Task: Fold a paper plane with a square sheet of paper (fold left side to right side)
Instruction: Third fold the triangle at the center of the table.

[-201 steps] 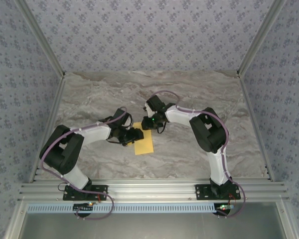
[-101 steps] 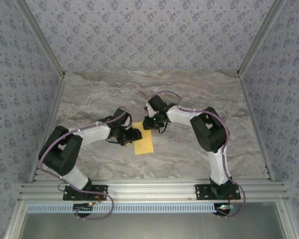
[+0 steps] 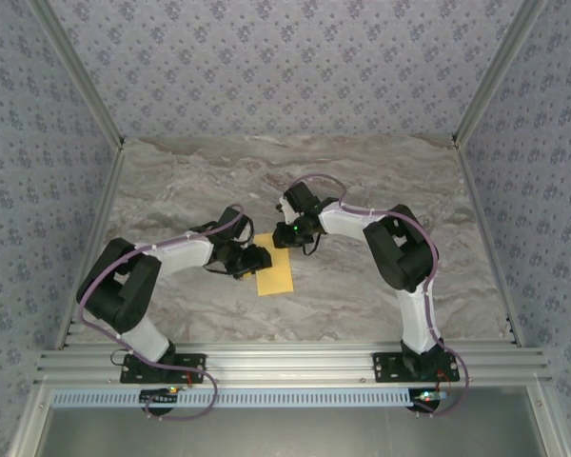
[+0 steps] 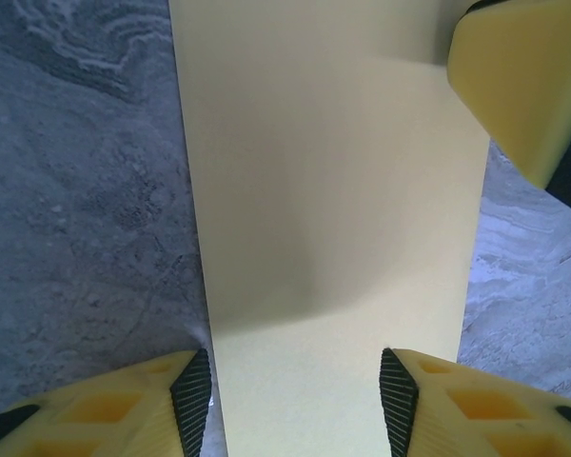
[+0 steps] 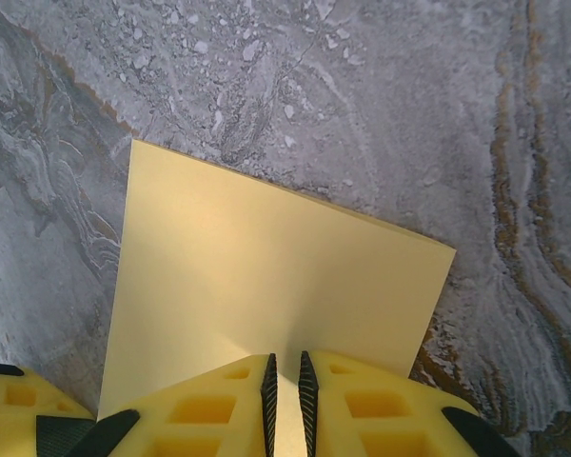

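Left gripper (image 4: 293,395): fingers spread wide, low over sheet of paper (image 4: 333,209), which runs between the pads.

Right gripper (image 5: 285,381): fingers pressed nearly together, thin slit left, tips over sheet's far end. Cannot tell if paper is caught between them.

Sheet: plain yellow-orange rectangle, flat on marble table (image 3: 381,190), mid-table, left gripper at its left edge, right gripper at its far end.

My arms (image 3: 176,255) are white with black joints and lilac cables (image 3: 314,176); fingers (image 5: 209,414) yellow, pads (image 4: 192,400) black; black bases (image 3: 162,367) at six o'clock.
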Controlling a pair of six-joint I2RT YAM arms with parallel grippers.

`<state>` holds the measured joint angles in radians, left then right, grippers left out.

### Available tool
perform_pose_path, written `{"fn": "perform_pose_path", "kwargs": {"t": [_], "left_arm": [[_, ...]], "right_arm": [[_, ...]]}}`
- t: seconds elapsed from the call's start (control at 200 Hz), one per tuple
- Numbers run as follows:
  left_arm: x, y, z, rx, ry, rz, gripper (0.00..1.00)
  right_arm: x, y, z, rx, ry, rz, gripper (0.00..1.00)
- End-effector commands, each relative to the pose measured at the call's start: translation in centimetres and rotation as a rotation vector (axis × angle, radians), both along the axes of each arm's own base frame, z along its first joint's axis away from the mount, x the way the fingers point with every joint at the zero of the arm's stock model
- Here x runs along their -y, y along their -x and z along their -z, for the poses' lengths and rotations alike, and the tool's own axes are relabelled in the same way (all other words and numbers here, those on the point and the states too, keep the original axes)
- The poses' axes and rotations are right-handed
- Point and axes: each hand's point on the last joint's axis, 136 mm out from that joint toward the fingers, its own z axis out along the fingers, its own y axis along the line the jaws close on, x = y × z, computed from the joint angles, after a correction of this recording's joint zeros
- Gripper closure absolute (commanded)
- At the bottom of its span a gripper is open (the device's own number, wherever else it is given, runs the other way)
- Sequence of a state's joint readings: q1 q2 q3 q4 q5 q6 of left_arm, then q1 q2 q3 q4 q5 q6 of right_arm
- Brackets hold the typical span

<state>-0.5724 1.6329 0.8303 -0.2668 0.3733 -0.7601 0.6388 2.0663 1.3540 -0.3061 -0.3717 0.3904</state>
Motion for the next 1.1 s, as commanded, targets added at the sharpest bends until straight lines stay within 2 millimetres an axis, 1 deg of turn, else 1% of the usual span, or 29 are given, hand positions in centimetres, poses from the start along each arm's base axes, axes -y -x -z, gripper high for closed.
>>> {"fn": "perform_pose_path", "kwargs": {"t": [0.0, 0.165, 0.4, 0.565, 0.63, 0.72, 0.819, 0.894, 0.949, 0.964, 0.974, 0.994, 1.049, 1.094], "left_arm": [[1.0, -0.6, -1.2, 0.027, 0.031, 0.018, 0.5], [1.2, -0.8, -2.0, 0.046, 0.047, 0.01, 0.55], [0.9, -0.9, -2.7, 0.063, 0.042, 0.002, 0.57], [0.9, -0.9, -3.1, 0.064, 0.049, -0.002, 0.67], [0.9, -0.8, -3.1, 0.063, 0.05, -0.007, 0.71], [0.8, -0.7, -3.2, 0.062, 0.056, -0.014, 0.8], [1.0, -0.8, -3.2, 0.058, 0.074, -0.027, 0.89], [1.3, -0.9, -3.3, 0.057, 0.096, -0.044, 0.92], [1.4, -0.9, -3.5, 0.053, 0.111, -0.058, 0.93], [1.5, -0.9, -3.5, 0.054, 0.115, -0.06, 0.93], [1.5, -0.9, -3.5, 0.051, 0.118, -0.064, 0.94], [1.6, -1.0, -3.7, 0.053, 0.125, -0.07, 0.94], [1.8, -1.0, -3.9, 0.049, 0.147, -0.081, 0.94], [2.0, -1.1, -4.1, 0.044, 0.162, -0.091, 0.94]], "right_arm": [[1.6, 1.1, 1.6, -0.041, 0.066, 0.001, 0.83], [1.5, 1.0, 1.5, -0.039, 0.06, 0.001, 0.83], [1.6, 1.1, 1.5, -0.038, 0.062, 0.001, 0.83], [1.4, 0.8, 1.0, -0.015, 0.046, -0.006, 0.81], [1.3, 0.5, 0.3, 0.012, 0.032, -0.009, 0.79], [1.0, 0.0, -1.0, 0.058, 0.009, -0.024, 0.73], [0.6, -0.5, -3.2, 0.141, -0.025, -0.051, 0.65], [0.8, -0.7, -4.9, 0.221, -0.037, -0.066, 0.6], [1.2, -0.3, -6.2, 0.289, -0.029, -0.08, 0.55], [1.3, -0.4, -6.9, 0.315, -0.033, -0.083, 0.54], [1.7, 0.1, -6.3, 0.313, -0.021, -0.088, 0.53], [2.0, 0.5, -6.4, 0.331, -0.013, -0.097, 0.52], [2.7, 1.7, -7.1, 0.395, 0.001, -0.122, 0.48], [3.1, 3.1, -7.7, 0.457, 0.018, -0.157, 0.45]]}}
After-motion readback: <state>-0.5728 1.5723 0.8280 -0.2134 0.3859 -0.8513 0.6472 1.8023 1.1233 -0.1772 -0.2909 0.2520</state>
